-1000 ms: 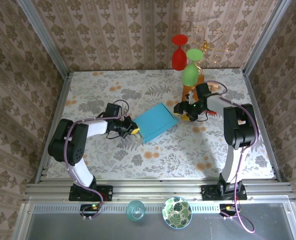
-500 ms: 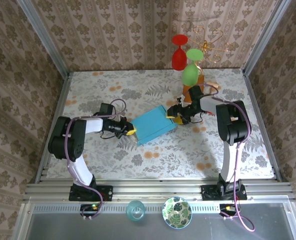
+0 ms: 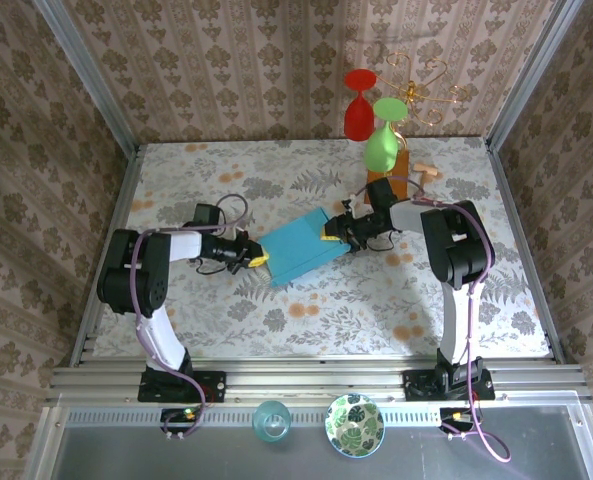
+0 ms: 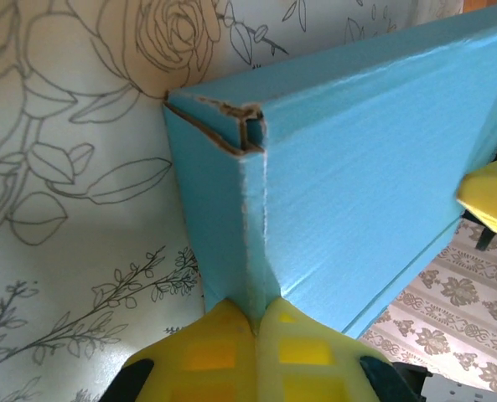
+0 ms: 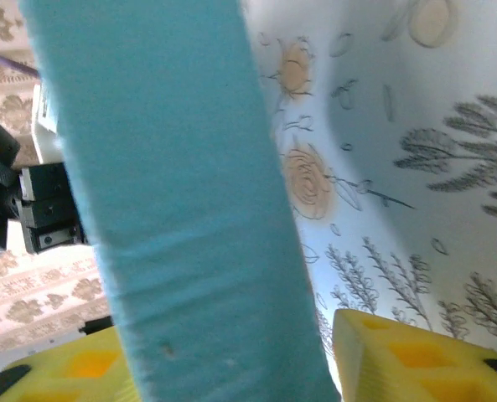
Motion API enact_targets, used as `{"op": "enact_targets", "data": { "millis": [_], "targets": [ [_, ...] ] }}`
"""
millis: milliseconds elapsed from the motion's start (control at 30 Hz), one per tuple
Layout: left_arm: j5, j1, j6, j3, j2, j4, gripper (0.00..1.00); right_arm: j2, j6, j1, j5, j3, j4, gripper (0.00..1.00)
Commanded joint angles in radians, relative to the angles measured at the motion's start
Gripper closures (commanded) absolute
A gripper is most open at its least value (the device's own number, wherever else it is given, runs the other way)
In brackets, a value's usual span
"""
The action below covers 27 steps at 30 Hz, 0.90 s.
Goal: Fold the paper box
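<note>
The paper box (image 3: 301, 245), a shallow closed sky-blue box, lies tilted on the flowered tabletop at mid-table. My left gripper (image 3: 259, 260) is shut, its yellow fingertips pressed against the box's near-left corner. In the left wrist view that worn corner edge of the box (image 4: 357, 167) runs down into the notch between the closed tips of the left gripper (image 4: 256, 322). My right gripper (image 3: 334, 232) straddles the box's right end. The right wrist view has the box (image 5: 173, 209) standing between the fingers of the right gripper (image 5: 231, 352), with a gap showing beside the right finger (image 5: 399, 360).
A brown-orange upright block (image 3: 388, 180) stands just behind the right gripper, with a green glass (image 3: 380, 148) and a red glass (image 3: 358, 110) hanging above it from a gold wire stand (image 3: 426, 80). A patterned bowl (image 3: 354, 425) and a clear glass (image 3: 272, 420) sit below the near rail.
My right gripper moved left from beside the block onto the box's right end, and its jaws narrowed. The left gripper, shut throughout, shifted a little left along with the box's corner.
</note>
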Motion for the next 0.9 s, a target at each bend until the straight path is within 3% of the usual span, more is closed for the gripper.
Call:
{"op": "enact_targets", "data": {
  "millis": [0,233,500,600,733,867],
  "targets": [
    [-0.011,0.016,0.004,0.031,-0.047,-0.012,0.87,-0.053,0.174,-0.002,-0.027,-0.063,0.166,0.52],
    [-0.065,0.027,-0.044,0.046,-0.159,-0.004,0.72,-0.108,0.479,-0.002,0.008,-0.191,0.429,0.62],
    [-0.209,0.035,-0.003,0.068,-0.354,-0.024,0.64,-0.163,0.836,-0.014,0.061,-0.242,0.36,0.64],
    [-0.238,0.019,0.145,0.113,-0.398,-0.107,0.63,-0.232,0.899,-0.014,0.091,-0.238,0.197,0.61],
    [-0.258,-0.062,0.446,0.201,-0.443,-0.276,0.62,-0.324,0.894,-0.024,0.12,-0.201,-0.116,0.59],
    [-0.312,-0.158,0.726,0.259,-0.474,-0.423,0.62,-0.408,0.939,-0.048,0.112,-0.224,-0.238,0.6]
  ]
}}
